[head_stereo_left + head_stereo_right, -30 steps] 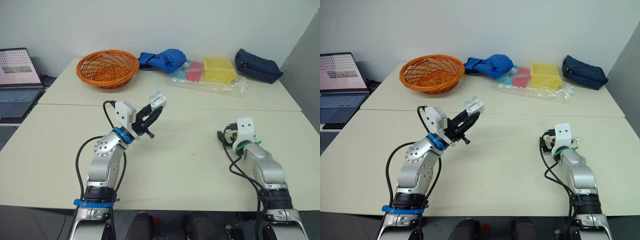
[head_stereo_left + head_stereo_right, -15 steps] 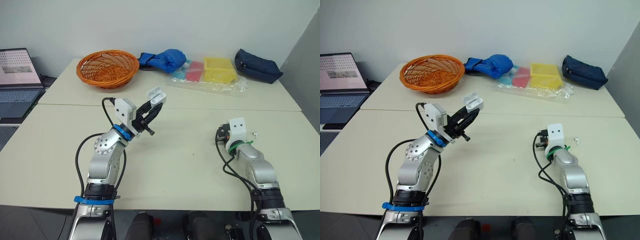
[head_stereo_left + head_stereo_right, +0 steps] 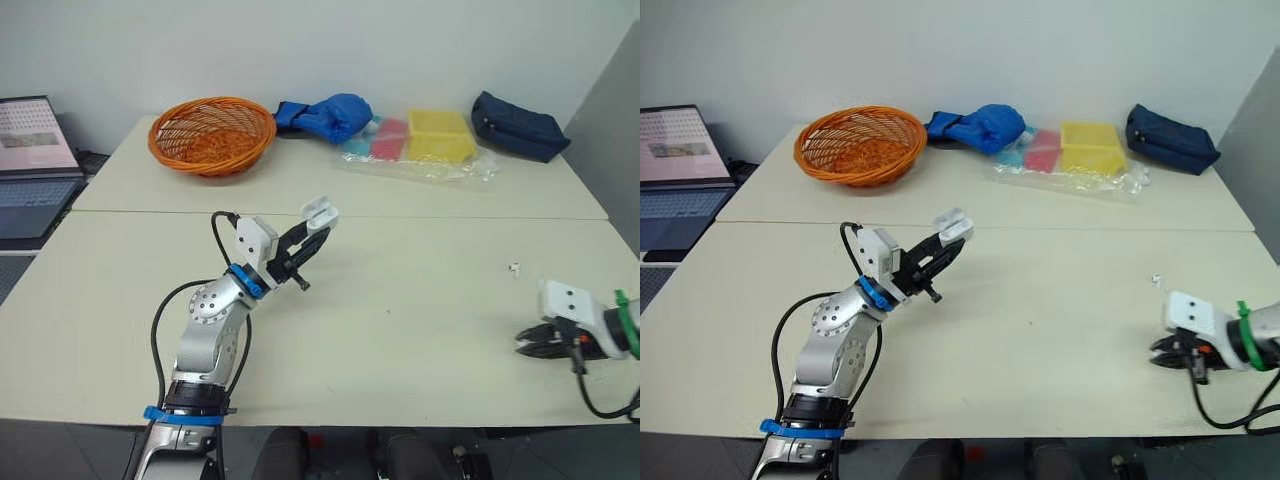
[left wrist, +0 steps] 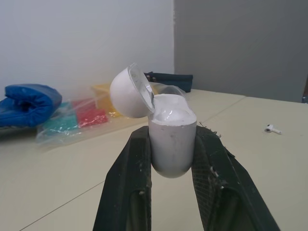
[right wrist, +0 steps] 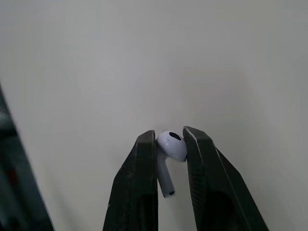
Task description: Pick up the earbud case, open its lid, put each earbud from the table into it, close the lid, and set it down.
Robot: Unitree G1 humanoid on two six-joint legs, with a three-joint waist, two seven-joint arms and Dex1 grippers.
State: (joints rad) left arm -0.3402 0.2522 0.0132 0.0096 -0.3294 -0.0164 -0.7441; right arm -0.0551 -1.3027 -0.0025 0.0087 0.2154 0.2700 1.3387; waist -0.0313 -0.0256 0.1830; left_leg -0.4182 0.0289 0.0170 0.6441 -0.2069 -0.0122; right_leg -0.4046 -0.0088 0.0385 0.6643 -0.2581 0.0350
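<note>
My left gripper (image 3: 312, 227) is shut on the white earbud case (image 4: 171, 137), holding it raised over the middle-left of the table with its lid (image 4: 129, 91) flipped open. In the right wrist view a white earbud (image 5: 169, 151) is pinched between my right gripper's black fingers (image 5: 140, 187), stem pointing back toward the wrist. That right gripper (image 3: 527, 341) sits low near the table's front right edge, pointing left. A second white earbud (image 3: 514, 268) lies on the table at the right, also seen as the small earbud (image 4: 273, 128) in the left wrist view.
An orange wicker basket (image 3: 213, 135) stands at the back left, with a blue cloth bundle (image 3: 325, 116), a clear bag of coloured packs (image 3: 420, 143) and a dark blue pouch (image 3: 518, 126) along the back. A laptop (image 3: 32, 150) is off the table's left side.
My right arm swung from the middle right to the front right edge, and its gripper closed on an earbud. The left gripper with the case dipped slightly. The view also shifted.
</note>
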